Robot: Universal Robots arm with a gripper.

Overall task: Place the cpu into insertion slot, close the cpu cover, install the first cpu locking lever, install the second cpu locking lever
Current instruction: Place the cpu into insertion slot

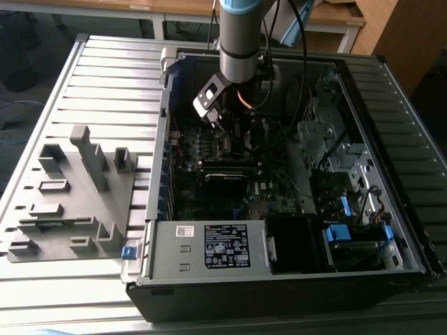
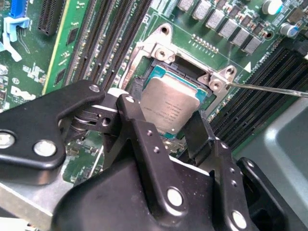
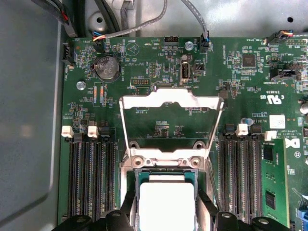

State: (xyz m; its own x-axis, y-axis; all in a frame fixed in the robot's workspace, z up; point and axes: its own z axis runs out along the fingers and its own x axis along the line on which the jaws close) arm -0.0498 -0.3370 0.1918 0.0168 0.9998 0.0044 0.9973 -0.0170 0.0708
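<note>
At the insertion slot (image 2: 185,72), cpu (image 2: 171,108) part-hidden by gripper (image 2: 163,113), cpu cover (image 3: 166,98) open

We see a silver-grey cylindrical arm (image 1: 241,59) with a pale blue band (image 1: 241,12), black cables (image 1: 302,42) alongside it, and a black end effector (image 2: 163,115) dotted with round silver screws (image 2: 174,196).

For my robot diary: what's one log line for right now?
gripper: grips small silver square cpu | at dark metal-rimmed insertion slot | thin silver frame cpu cover: open
</note>
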